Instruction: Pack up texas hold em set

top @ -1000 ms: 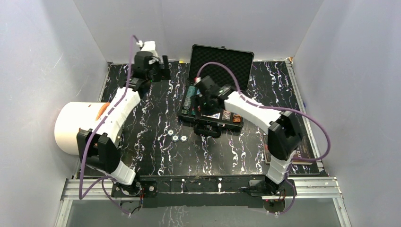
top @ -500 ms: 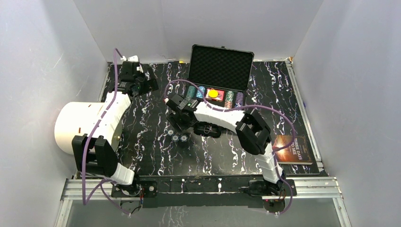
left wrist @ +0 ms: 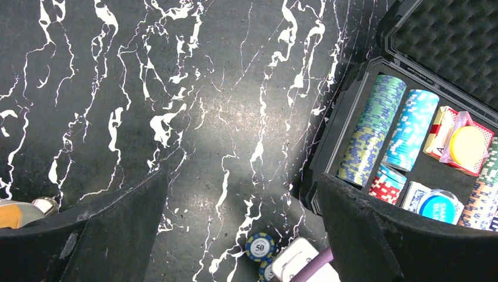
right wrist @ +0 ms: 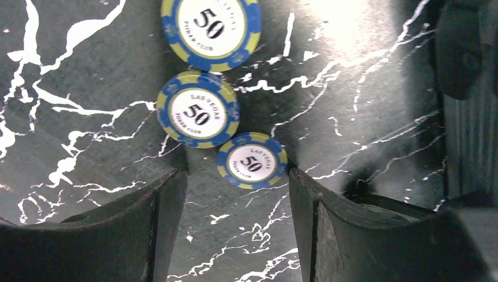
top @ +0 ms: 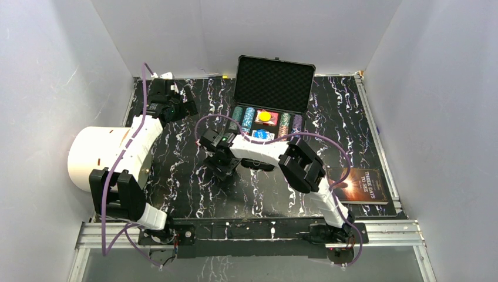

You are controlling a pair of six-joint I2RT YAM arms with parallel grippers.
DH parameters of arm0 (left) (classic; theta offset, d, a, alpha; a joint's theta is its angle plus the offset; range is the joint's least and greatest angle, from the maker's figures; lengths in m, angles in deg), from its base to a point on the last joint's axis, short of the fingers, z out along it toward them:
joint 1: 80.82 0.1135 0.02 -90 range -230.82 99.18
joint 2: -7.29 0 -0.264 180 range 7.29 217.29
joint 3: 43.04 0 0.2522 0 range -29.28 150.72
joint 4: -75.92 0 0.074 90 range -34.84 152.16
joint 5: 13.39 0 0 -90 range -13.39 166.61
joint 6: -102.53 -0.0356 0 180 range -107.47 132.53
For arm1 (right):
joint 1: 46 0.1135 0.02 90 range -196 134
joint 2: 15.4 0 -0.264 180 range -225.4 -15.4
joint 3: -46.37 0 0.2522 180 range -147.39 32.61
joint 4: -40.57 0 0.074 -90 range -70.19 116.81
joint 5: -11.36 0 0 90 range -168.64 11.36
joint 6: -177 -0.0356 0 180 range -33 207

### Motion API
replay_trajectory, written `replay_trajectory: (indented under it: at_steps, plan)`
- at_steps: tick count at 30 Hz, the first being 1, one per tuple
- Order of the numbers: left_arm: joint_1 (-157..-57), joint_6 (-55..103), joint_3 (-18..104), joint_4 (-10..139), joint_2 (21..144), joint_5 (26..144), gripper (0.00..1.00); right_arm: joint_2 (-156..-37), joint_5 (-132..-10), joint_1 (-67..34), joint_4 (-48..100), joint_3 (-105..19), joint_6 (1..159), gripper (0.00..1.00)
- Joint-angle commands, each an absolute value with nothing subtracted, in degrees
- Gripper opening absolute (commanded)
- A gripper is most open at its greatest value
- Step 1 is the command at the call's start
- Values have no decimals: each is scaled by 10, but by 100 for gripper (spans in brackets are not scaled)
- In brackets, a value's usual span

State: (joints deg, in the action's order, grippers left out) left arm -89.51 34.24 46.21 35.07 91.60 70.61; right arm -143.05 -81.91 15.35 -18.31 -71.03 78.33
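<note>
The black case [left wrist: 336, 129] sat open at the far middle of the dark marbled surface [top: 264, 191], its foam-lined lid [top: 273, 82] standing up toward the back wall. Inside lay rows of chips on edge, one mixed blue, yellow and green [left wrist: 371, 132], one cyan [left wrist: 411, 129] and a short red-and-white one [left wrist: 387, 182], beside a red deck [left wrist: 444, 120] with a yellow disc [left wrist: 467, 145] on top and a blue deck [left wrist: 418, 195]. Three loose chips [right wrist: 198, 116] lay in a line on the surface near the case's front left corner, each reading "50" and "LAS VEGAS POKER CLUB". The right gripper [right wrist: 235, 194] hung over them with its fingers spread, holding nothing. The left gripper [left wrist: 238, 194] was likewise wide open and empty, well left of the case. A book [top: 361, 185] marked "THREE DAYS" lay at the right; a white cylinder [top: 97, 155] stood at the left.
</note>
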Motion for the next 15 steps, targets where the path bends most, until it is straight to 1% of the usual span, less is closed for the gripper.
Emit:
replay_trajectory:
  at_steps: [1, 9, 15]
  plan:
    - [-892, 347, 470, 341, 890, 709, 98, -1446, -831, 154, -222, -732, 795, 72]
    - [-892, 347, 473, 343, 891, 713, 99, -1461, -860, 153, -206, -715, 786, 69]
    - [-892, 345, 474, 341, 890, 714, 98, -1475, -859, 153, -193, -722, 781, 68]
